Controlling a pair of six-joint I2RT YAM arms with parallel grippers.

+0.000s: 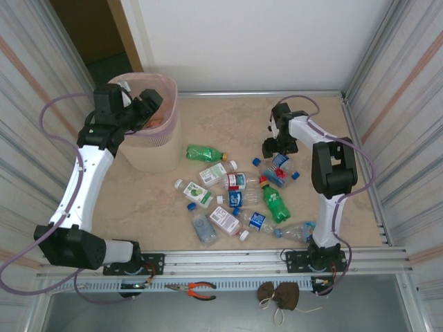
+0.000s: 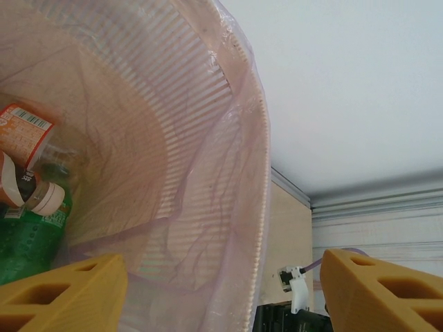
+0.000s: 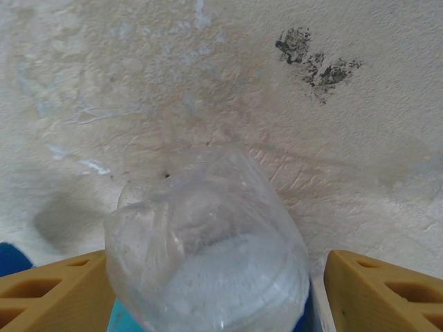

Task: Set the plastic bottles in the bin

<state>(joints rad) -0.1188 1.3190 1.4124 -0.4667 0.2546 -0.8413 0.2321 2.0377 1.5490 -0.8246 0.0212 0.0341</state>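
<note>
Left claw hangs spread and empty over the bin at 10 o'clock, aimed into the liner where a green bottle lies: a drop pose, I judge. Right claw, at 2 o'clock, straddles a clear bottle with fingers wide and not pinching, likely lining up a pick. The other plastic bottles litter the middle of the counter.

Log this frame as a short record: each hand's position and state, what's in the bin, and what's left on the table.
left hand: open, empty, over the mouth of the bin
right hand: open, low at the far edge of the pile, a clear bottle between its fingers, not clamped
bin contents: at least a green bottle and an orange-labelled bottle
table: roughly a dozen bottles lying in a cluster between the arms
task status: unfinished
</note>
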